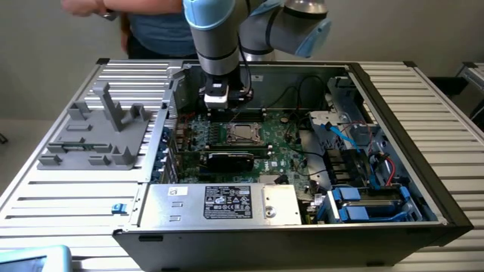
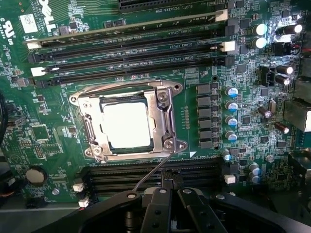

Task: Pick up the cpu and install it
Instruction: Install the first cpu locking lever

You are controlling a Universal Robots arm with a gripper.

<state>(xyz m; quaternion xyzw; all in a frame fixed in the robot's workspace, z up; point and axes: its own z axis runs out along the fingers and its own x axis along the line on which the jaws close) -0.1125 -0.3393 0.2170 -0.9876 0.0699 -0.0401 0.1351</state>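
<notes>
Cpu [image 1: 242,132] lying flat in the socket [image 2: 165,121] at the middle of the board [image 2: 43,145], inside the open case [image 1: 226,249]. Seen from the wrist, cpu [image 2: 125,125] shiny and washed bright, bordered all round by the socket's metal frame. Thin wire lever [image 2: 150,172] slanting out from one frame corner toward the tool [image 2: 168,191]. Tool fingers pressed together, pinching nothing, hanging above the board just beside the socket, apart from the cpu. In the exterior view, tool [image 1: 229,110] on the far side of the socket, under the arm [image 1: 215,39]. Rows of memory slots [image 2: 136,48] on two sides of the socket. Grey fixture [image 1: 98,136] on the counter [image 1: 68,198], to the exterior view's left of the case. Labelled metal box [image 1: 226,202] along the case's near edge. Person [image 1: 162,25] standing behind the counter.
</notes>
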